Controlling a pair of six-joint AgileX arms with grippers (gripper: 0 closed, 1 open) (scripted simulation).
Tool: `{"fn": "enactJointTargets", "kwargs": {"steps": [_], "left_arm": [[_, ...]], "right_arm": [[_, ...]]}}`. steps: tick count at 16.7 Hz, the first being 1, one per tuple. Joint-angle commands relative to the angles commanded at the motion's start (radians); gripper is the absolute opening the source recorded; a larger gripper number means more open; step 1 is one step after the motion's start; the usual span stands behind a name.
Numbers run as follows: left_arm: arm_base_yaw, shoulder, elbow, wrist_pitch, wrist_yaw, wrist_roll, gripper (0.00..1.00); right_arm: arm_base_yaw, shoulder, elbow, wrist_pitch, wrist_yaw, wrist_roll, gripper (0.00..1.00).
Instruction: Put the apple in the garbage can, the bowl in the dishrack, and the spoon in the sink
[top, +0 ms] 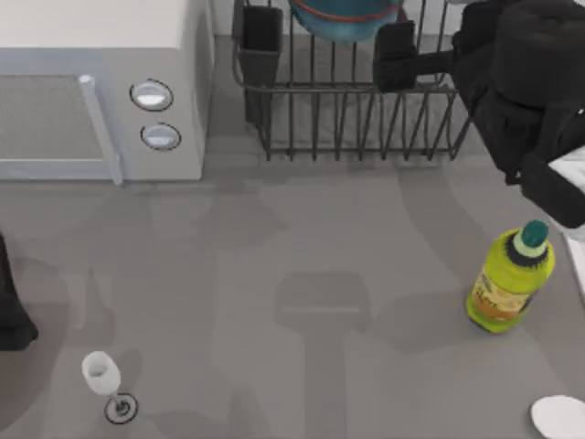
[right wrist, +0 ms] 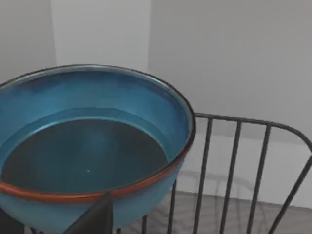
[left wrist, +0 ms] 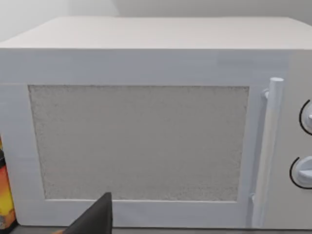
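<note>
The teal-blue bowl [top: 345,20] with its reddish-brown rim sits tilted in the dark wire dishrack [top: 356,119] at the back middle. My right gripper [top: 398,55] is just to the bowl's right, open, with one finger [right wrist: 97,217] close against the outer wall of the bowl [right wrist: 97,146] near its rim. Rack wires [right wrist: 234,161] rise beside it. A strip of the pale sink [top: 578,256] shows at the right edge. A white oval end [top: 559,416] that looks like the spoon lies at the front right corner, cut off. The apple and garbage can are out of view.
A white microwave [top: 101,91] fills the back left and faces the left wrist camera. A yellow-green bottle [top: 510,279] stands at the right. A white wine glass [top: 102,377] stands front left. My left arm [top: 11,311] is parked at the left edge.
</note>
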Motion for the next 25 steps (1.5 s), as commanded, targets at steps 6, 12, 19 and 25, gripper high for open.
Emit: {"fn": "enactJointTargets", "kwargs": {"steps": [6,12,19,25], "left_arm": [[0.000,0.000,0.000,0.000,0.000,0.000,1.00],[0.000,0.000,0.000,0.000,0.000,0.000,1.00],[0.000,0.000,0.000,0.000,0.000,0.000,1.00],[0.000,0.000,0.000,0.000,0.000,0.000,1.00]], "right_arm": [[-0.182,-0.550,-0.437,-0.179,-0.240,-0.005,1.00],[-0.367,-1.192,-0.774,-0.401,-0.376,-0.009,1.00],[-0.494,-1.636,-0.938,-0.570,-0.408,-0.013,1.00],[-0.505,-1.673,-0.947,-0.585,-0.406,-0.014,1.00]]}}
